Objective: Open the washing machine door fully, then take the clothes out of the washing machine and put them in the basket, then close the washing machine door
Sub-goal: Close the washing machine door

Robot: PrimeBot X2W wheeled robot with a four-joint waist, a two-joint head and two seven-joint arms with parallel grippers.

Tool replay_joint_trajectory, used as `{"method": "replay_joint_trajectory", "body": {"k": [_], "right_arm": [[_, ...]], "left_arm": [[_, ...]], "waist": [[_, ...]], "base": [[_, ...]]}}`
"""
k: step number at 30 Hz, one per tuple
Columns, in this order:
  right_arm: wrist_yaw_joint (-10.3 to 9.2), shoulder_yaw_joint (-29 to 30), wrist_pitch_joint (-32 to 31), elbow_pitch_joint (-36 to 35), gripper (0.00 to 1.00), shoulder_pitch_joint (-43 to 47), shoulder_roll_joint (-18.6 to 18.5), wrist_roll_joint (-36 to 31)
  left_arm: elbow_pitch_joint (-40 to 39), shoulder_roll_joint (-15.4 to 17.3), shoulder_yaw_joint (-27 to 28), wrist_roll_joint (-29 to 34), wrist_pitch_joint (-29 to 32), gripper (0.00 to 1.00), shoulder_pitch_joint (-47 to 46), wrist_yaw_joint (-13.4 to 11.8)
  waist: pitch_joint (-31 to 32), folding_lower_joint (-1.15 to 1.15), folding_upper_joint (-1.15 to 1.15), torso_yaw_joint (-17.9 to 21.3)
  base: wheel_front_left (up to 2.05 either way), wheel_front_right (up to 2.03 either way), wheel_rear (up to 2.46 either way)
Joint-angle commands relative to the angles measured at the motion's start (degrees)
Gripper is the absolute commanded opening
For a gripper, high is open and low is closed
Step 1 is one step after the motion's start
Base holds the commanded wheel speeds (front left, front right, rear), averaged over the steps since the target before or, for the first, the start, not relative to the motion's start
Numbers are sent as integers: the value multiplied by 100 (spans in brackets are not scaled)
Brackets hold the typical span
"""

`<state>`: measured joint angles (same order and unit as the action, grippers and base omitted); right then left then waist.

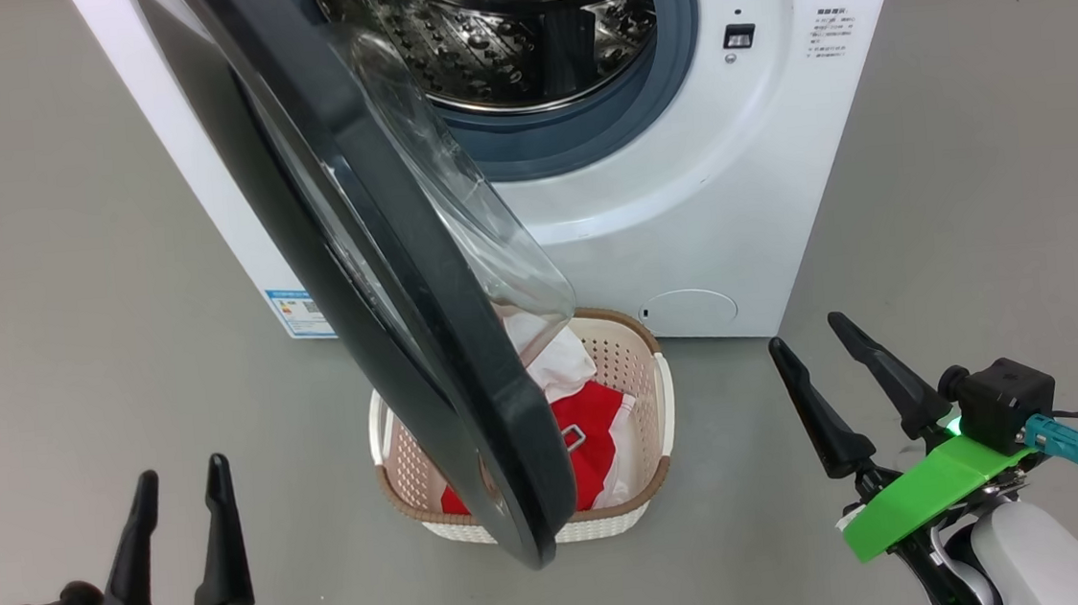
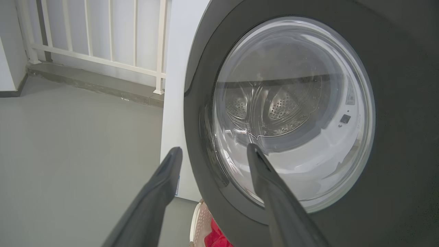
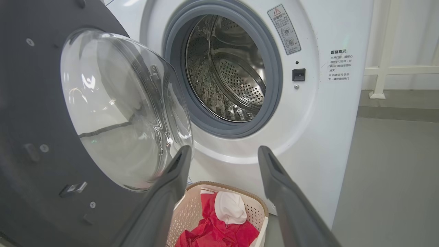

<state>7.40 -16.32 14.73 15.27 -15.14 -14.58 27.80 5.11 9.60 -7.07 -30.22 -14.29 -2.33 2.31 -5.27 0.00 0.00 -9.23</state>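
Observation:
The white washing machine [image 1: 684, 185] stands ahead, its steel drum [image 3: 226, 68] showing no fabric. The black washing machine door [image 1: 372, 258] with its glass bowl [image 3: 120, 109] swings out toward me, half open, over the basket [image 1: 640, 362]. Red and white clothes [image 1: 592, 423] lie in the basket [image 3: 192, 212] on the floor before the machine; the clothes [image 3: 219, 230] fill its bottom. My left gripper [image 1: 180, 480] is open at lower left, facing the door's outer face [image 2: 404, 137]. My right gripper [image 1: 811, 334] is open at lower right, apart from the door and basket.
Grey floor [image 1: 70, 330] spreads on both sides of the machine. A white railing [image 2: 103, 41] on a low kerb runs behind the machine to the left, and a railing post [image 3: 380, 68] stands to its right.

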Motion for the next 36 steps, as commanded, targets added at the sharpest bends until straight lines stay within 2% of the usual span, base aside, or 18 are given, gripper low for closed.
{"method": "replay_joint_trajectory", "body": {"k": [1, 23, 25, 27, 29, 30, 31, 32, 36], "right_arm": [[9, -104, 27, -160, 100, -49, -27, 34], [9, -123, 27, -139, 100, -43, -38, 38], [9, -130, 27, -133, 100, -44, -39, 41], [9, -138, 27, -126, 100, -44, -38, 45], [9, -147, 27, -120, 100, -42, -36, 48], [9, -151, 27, -117, 100, -40, -35, 49], [9, -154, 27, -115, 100, -38, -34, 50], [9, -155, 27, -113, 100, -36, -33, 50], [9, -159, 27, -110, 100, -33, -31, 47]], "left_arm": [[-91, 67, 245, 82, -70, 100, -146, 59], [39, -81, 433, 247, -71, 100, -171, 154], [37, -75, 435, 246, -71, 88, -168, 161], [32, -64, 437, 246, -71, 70, -162, 166], [25, -52, 438, 247, -71, 45, -155, 169], [19, -44, 439, 247, -71, 38, -152, 171], [9, -36, 441, 246, -71, 17, -149, 173], [-4, -29, 442, 242, -71, 0, -147, 174], [-74, 9, 423, 208, -35, 0, -146, 194]], "waist": [[-7, 0, 0, 2], [8, 0, 0, -41], [17, 0, 0, -39], [28, 0, 0, -37], [44, 0, 0, -34], [52, 0, 0, -33], [58, 0, 0, -32], [62, 0, 0, -32], [74, 0, 0, -36]], "base": [[0, 0, 0], [0, 0, 0], [0, 0, 0], [0, 0, 0], [0, 0, 0], [0, 0, 0], [0, 0, 0], [0, 0, 0], [0, 0, 0]]}}
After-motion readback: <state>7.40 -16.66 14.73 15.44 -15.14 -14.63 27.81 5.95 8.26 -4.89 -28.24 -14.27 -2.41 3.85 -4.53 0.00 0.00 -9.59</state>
